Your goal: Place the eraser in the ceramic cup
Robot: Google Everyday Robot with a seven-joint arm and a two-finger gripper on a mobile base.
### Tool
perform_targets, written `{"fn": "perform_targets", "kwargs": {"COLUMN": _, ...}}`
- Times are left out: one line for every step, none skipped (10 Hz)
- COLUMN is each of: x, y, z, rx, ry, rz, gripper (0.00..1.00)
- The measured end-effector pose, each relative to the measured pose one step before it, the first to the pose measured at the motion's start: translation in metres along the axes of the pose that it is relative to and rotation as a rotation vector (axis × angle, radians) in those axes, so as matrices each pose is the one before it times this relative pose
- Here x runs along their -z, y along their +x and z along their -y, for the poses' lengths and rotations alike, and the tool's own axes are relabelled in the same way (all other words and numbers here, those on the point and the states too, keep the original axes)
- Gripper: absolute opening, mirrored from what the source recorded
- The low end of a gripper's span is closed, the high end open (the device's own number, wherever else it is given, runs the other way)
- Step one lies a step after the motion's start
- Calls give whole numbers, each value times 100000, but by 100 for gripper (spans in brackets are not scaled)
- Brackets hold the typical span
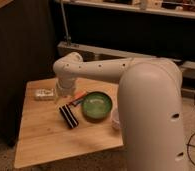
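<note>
Light wooden tabletop [41,135] is viewed from above and in front, with a dark cabinet [16,50] standing at its left.

- Far left, near the back edge: a white clear-wrapped packet [43,93] is laid flat.
- Just right of the packet: the end effector [64,94] is held well above the back-left part of the tabletop, under the white perforated arm joint [66,70]. It is part open. It is not touching the tabletop or the things lying on it.
- In front of the end effector: the long black rectangular eraser [68,116] with a pale lengthwise stripe is lying flat on the tabletop. It is angled from back-left to front-right, with its far end nearest the end effector. It is not gripped, as far as can be seen.
- Right of the eraser's far end: a thin orange marker [80,97] is laid at a slant, pointing toward the bowl's back-left rim.
- Centre: a wide green round bowl [96,106] is set upright, near the eraser but apart from it.
- Front-right of the bowl, just beside it: the small pale ceramic cup [115,119] is only partly seen. Its right side is covered by the large white arm link [151,115]. The eraser is well apart from the cup, with the bowl between them.
</note>
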Motion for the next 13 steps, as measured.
{"fn": "perform_targets", "kwargs": {"x": 69, "y": 12, "z": 315, "rx": -415, "ry": 288, "rz": 43, "gripper": 65}}
{"fn": "perform_targets", "kwargs": {"x": 19, "y": -8, "z": 42, "rx": -67, "ry": 19, "rz": 32, "gripper": 65}}
{"fn": "perform_targets", "kwargs": {"x": -202, "y": -62, "z": -282, "rx": 761, "ry": -82, "rz": -256, "gripper": 65}}
{"fn": "perform_targets", "kwargs": {"x": -333, "y": -55, "z": -115, "rx": 1669, "ry": -315, "rz": -232, "gripper": 65}}
{"fn": "perform_targets", "kwargs": {"x": -896, "y": 28, "z": -92, "rx": 2758, "ry": -922, "rz": 101, "gripper": 65}}
{"fn": "perform_targets", "kwargs": {"x": -1233, "y": 109, "z": -251, "rx": 3428, "ry": -1341, "rz": 6, "gripper": 65}}
{"fn": "perform_targets", "kwargs": {"x": -1039, "y": 38, "z": -433, "rx": 3062, "ry": -506, "rz": -671, "gripper": 65}}
{"fn": "perform_targets", "kwargs": {"x": -934, "y": -56, "z": -778, "rx": 3180, "ry": 717, "rz": -1238, "gripper": 65}}
{"fn": "perform_targets", "kwargs": {"x": -834, "y": 259, "z": -254, "rx": 1595, "ry": 733, "rz": -1167, "gripper": 65}}
{"fn": "perform_targets", "kwargs": {"x": -863, "y": 356, "z": 404, "rx": 804, "ry": 1313, "rz": -944, "gripper": 65}}
{"fn": "perform_targets", "kwargs": {"x": -390, "y": 185, "z": 207, "rx": 205, "ry": 761, "rz": -568, "gripper": 65}}
{"fn": "perform_targets", "kwargs": {"x": -826, "y": 197, "z": -210, "rx": 1013, "ry": 1128, "rz": -1551, "gripper": 65}}
{"fn": "perform_targets", "kwargs": {"x": -970, "y": 347, "z": -23, "rx": 303, "ry": 276, "rz": -1227, "gripper": 65}}
